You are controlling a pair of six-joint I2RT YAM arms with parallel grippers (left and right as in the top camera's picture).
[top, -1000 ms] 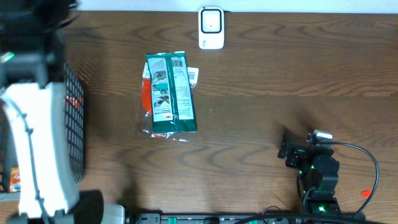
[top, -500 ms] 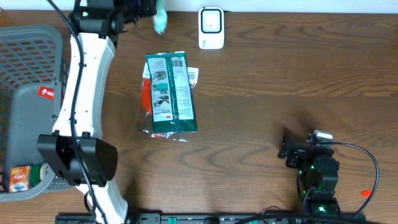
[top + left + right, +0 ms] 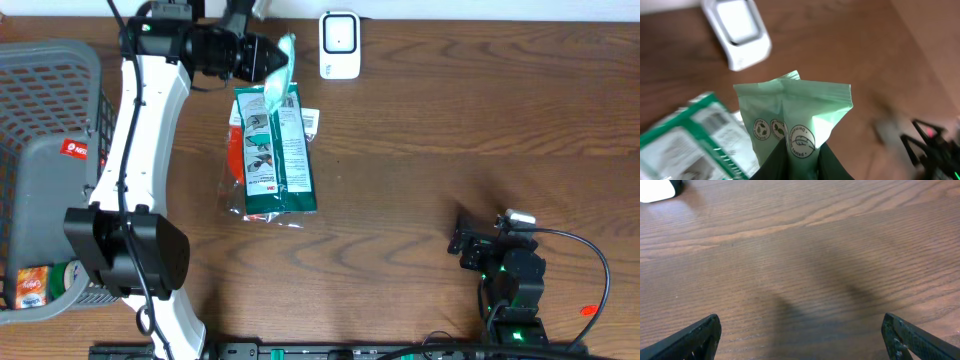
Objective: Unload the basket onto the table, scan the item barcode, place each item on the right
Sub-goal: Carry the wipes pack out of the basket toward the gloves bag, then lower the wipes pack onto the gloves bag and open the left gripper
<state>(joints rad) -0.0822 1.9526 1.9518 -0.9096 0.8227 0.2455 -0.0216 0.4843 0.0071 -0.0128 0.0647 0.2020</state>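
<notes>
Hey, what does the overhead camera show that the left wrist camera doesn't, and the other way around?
Only the overhead view shows the gray basket at the table's left edge and the full length of the white left arm. Only the left wrist view shows the round printed emblems on the light green packet. Both show that packet, the white barcode scanner, the green-and-white package lying flat, and the wooden table.
</notes>
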